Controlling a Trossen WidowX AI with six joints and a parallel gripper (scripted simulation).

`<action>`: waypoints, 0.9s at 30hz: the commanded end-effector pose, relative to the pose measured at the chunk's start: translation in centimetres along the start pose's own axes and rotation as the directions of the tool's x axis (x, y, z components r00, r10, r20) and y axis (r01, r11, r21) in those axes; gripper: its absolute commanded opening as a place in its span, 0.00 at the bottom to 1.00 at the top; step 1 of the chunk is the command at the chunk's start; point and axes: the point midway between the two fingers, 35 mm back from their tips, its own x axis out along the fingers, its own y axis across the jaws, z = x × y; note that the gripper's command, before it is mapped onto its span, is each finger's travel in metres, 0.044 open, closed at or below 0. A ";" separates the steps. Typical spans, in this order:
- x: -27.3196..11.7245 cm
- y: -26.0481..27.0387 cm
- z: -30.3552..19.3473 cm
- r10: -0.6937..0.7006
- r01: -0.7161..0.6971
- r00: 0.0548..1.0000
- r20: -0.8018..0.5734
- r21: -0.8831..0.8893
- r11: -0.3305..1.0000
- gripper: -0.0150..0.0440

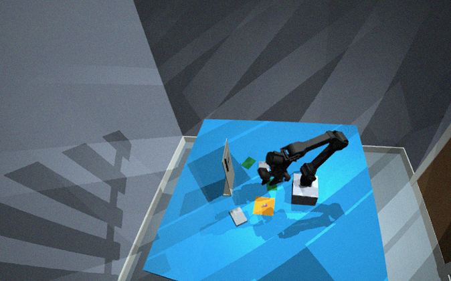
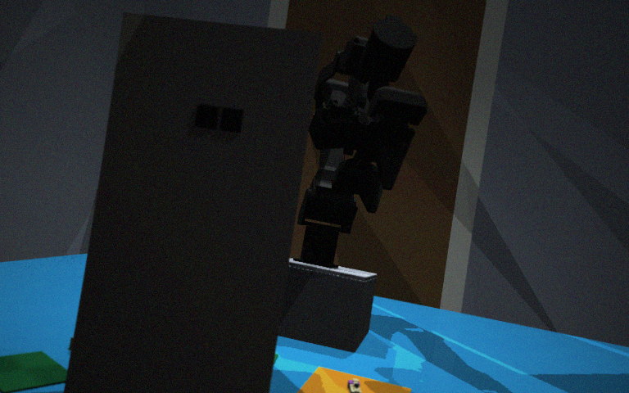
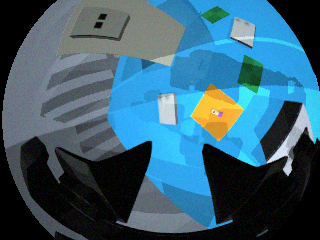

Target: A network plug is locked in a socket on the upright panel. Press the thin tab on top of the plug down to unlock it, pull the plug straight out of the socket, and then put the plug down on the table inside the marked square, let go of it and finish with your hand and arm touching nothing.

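In the top view, the plug [image 1: 264,205] [image 2: 352,386] [image 3: 220,114] lies on the orange square [image 1: 258,209] [image 2: 319,374] [image 3: 210,93], which rests on the blue surface [image 1: 220,249] [image 2: 463,342] [image 3: 145,82]. The gripper [image 1: 274,180] [image 3: 178,147] hangs well apart from it, over toward 1 of the 2 green patches. The plug looks small and, I judge, light and stiff; the body's 2 sides would be the place to take hold, leaving the thin tab free of sideways load.

In the exterior view, the plug sits low in front, inside the visible part of the square, and the arm [image 2: 391,48] stands high behind the upright panel [image 2: 185,232]. I cannot tell the tab's state here.

In the wrist view, the fingers stand about half open with nothing between them. The plug lies beyond the fingertips, toward the right finger in the picture, well within the square's edges. The 2 dark socket openings [image 3: 100,21] show no plug. The task is not finished, so the next move should bring the arm to the plug.
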 end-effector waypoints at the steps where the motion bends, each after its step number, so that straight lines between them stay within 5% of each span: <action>1: -0.1 0.0 0.0 0.000 0.000 1.000 -0.003 -0.004 1.000 0.79; 6: -0.1 0.0 0.0 0.000 0.000 1.000 -0.003 -0.004 1.000 1.00; 27: -0.1 0.0 0.0 0.000 0.000 1.000 -0.003 -0.004 1.000 1.00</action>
